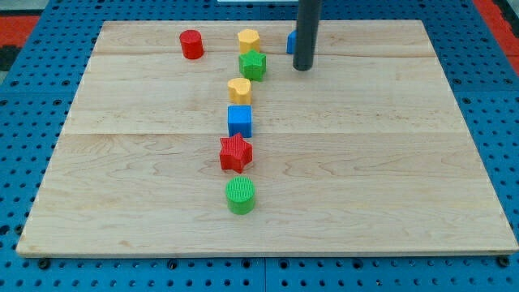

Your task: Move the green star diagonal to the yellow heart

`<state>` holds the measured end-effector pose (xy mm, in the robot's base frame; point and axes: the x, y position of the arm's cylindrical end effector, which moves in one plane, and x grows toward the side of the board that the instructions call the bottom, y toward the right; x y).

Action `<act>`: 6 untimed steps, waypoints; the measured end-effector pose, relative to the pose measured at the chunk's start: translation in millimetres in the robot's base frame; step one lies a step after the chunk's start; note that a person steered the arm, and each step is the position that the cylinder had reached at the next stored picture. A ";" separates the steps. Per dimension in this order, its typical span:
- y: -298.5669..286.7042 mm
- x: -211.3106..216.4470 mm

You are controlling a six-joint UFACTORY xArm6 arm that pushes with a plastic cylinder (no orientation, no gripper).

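The green star (253,64) sits near the view's top centre, just below a yellow hexagon-like block (248,39). The yellow heart (239,89) lies just below and slightly left of the green star, close to it. My tip (303,67) is at the end of the dark rod, to the right of the green star with a clear gap between them. It touches no block.
A red cylinder (191,45) stands at top left. A blue block (291,41) is partly hidden behind the rod. Below the heart lie a blue cube (240,121), a red star (236,152) and a green cylinder (240,195). The wooden board (389,162) has blue surround.
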<state>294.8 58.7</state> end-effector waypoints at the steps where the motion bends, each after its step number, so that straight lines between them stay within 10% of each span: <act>1: -36.6 -0.6; 6: -153.2 66.9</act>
